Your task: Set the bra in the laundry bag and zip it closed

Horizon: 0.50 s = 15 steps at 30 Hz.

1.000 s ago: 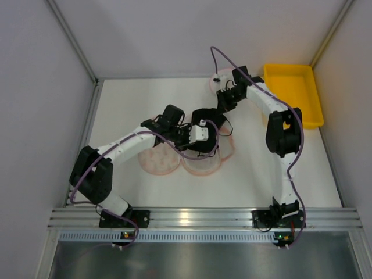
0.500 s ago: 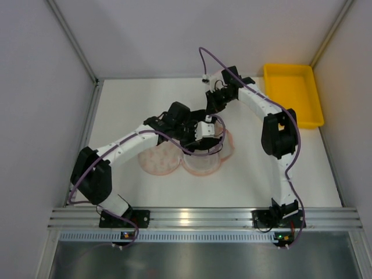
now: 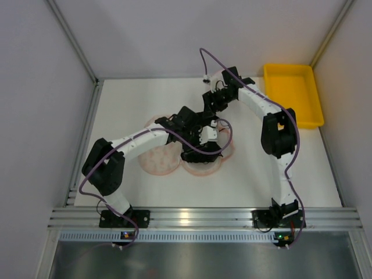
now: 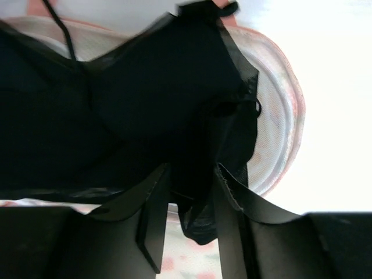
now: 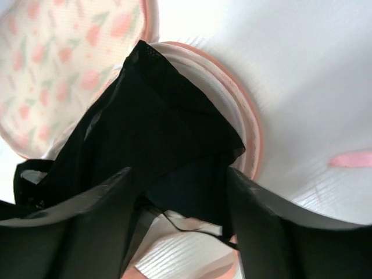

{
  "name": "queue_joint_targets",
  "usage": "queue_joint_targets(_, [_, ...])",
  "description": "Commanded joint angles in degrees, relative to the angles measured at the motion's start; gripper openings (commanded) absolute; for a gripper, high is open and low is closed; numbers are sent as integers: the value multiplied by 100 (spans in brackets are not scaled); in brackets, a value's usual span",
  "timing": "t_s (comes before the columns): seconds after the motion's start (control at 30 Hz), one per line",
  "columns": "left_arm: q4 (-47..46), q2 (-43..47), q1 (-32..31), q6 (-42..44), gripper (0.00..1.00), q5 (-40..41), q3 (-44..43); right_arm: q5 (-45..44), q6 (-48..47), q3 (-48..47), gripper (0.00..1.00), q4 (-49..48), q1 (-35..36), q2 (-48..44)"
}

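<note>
1. In the top view the laundry bag [image 3: 157,161] lay opened out at the middle of the table [image 3: 261,168], its two round halves side by side
2. The bra [image 4: 145,104] lay on the bag's right-hand half, covering most of it; the bag's pale mesh and pink trim showed past the bra on the right of the left wrist view
3. The left gripper [image 4: 193,171] sat low over the bra, at the bottom of its wrist view. Its fingers stood a little apart with a fold of black fabric in the gap; they seemed not to be pinching it, though the dark cloth made that hard to judge
4. The speckled mesh of the bag showed between those fingers at the bottom edge of that view
5. The right gripper [image 5: 179,174] was at the bra's far edge, and its fingers were spread wide, one on each side of the fabric without pressing it
6. In the right wrist view the bra draped across the pink rim of one half, and the other, flower-printed half filled the upper left
7. A yellow tray [image 3: 290,93] stood at the upper right of the top view, well apart from the bag
</note>
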State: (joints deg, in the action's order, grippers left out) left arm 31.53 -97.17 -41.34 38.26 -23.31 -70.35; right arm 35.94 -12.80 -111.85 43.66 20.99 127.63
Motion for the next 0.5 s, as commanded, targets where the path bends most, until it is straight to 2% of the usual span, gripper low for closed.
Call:
queue_joint_targets(0.0, [-59, 206, 56, -248, 42, 134, -488, -210, 14, -100, 71, -191, 10, -423])
queue_joint_targets(0.13, [-68, 155, 336, -468, 52, 63, -787, -351, 224, -82, 77, -191, -112, -748])
queue_joint_targets(0.3, [-68, -381, 478, -661, 54, 274, -1173, -342, 515, 58, 92, -218, -359, -1030])
queue_joint_targets(0.47, [-59, -1093, 566, -750, 55, 503, -1674, -334, 568, 313, 93, -121, -578, -1381])
